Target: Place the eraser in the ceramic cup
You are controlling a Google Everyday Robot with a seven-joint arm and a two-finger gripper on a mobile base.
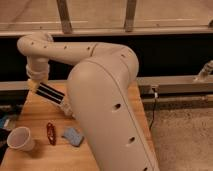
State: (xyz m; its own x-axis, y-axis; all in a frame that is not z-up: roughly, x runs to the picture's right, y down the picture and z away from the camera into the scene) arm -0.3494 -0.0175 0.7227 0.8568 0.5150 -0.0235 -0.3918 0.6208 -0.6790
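The eraser (50, 94), a black block with pale stripes, hangs tilted above the back left of the wooden table (30, 111). My gripper (39, 85) is at the eraser's upper left end, under the white wrist, and is shut on it. The ceramic cup (20, 138), small, white and upright, stands near the table's front left corner, below and left of the eraser and apart from it. My bulky white arm fills the middle of the view and hides the table's right half.
A slim red object (50, 133) and a small blue pad (73, 135) lie on the table between the cup and my arm. A dark wall with a metal rail (170, 82) runs behind the table. Speckled floor (185, 135) lies to the right.
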